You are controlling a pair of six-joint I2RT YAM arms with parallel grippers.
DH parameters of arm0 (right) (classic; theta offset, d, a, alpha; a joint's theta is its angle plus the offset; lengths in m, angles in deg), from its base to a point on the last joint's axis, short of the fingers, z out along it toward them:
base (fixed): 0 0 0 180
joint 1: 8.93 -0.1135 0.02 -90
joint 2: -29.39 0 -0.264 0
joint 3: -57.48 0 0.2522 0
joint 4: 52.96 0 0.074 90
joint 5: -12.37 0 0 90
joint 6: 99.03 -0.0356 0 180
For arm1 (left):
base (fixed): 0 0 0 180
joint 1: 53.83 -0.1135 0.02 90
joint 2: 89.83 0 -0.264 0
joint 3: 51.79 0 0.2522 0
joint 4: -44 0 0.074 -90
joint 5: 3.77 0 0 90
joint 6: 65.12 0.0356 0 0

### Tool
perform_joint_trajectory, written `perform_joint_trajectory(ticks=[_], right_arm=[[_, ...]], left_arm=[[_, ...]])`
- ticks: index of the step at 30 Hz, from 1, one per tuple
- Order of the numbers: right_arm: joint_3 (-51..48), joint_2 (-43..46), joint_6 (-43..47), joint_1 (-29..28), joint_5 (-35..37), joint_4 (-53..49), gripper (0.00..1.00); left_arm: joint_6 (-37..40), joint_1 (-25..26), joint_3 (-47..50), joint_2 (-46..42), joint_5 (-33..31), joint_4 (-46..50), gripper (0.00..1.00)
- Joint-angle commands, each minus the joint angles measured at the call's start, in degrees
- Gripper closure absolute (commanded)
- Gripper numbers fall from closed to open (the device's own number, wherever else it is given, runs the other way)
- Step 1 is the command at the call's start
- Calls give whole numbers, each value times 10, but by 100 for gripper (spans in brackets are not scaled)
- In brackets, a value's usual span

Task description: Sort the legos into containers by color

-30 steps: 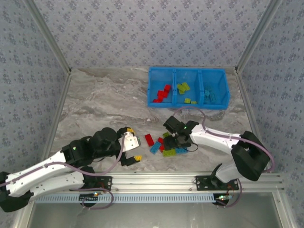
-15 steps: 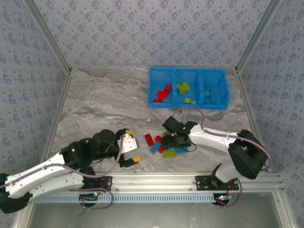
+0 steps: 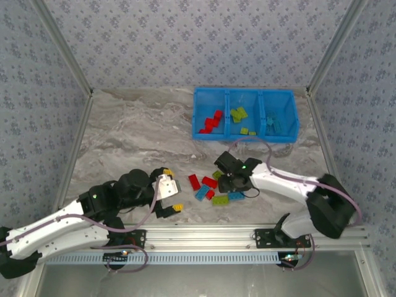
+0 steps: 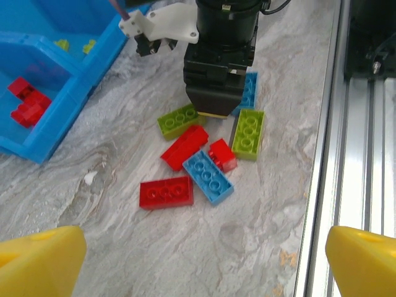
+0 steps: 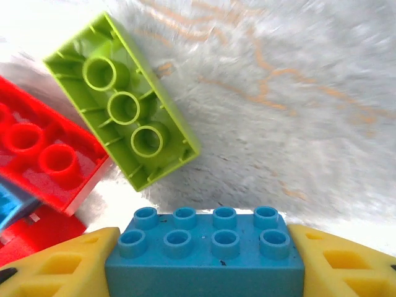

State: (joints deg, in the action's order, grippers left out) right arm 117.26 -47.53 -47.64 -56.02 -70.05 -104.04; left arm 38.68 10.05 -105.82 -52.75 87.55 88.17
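Right wrist view reveals right gripper (image 5: 204,267) pinching a blue brick (image 5: 204,244); left gripper (image 4: 201,260) spread

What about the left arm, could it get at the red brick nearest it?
Probably yes: the red brick lies flat, bare table before it, left gripper open toward it, right gripper farther back.

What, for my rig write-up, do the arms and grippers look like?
The left arm and right arm are white links with black joints, each trailing a mauve cable. The left gripper and right gripper are black with a white bracket and yellow fingers.
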Motion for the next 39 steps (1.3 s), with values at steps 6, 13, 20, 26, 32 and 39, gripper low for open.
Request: perform_joint_trajectory(ticks=[6, 13, 20, 26, 32, 39], right_arm=[[63, 157, 43, 215, 76, -29, 47], [177, -7, 74, 442, 28, 93, 47], [369, -234, 67, 513, -33, 88, 38], [427, -259, 78, 516, -19, 36, 18], [310, -132, 84, 507, -61, 60, 13], [153, 84, 122, 425, -162, 18, 8]], left_arm=[[-80, 4, 48, 7, 80, -260, 1], [-185, 4, -1, 69, -134, -225, 1], [-390, 3, -13, 97, -319, -112, 1], [-616, -10, 39, 88, -360, -60, 1], [-719, -22, 49, 139, -278, -110, 1], [-828, -39, -52, 299, -249, -63, 3]])
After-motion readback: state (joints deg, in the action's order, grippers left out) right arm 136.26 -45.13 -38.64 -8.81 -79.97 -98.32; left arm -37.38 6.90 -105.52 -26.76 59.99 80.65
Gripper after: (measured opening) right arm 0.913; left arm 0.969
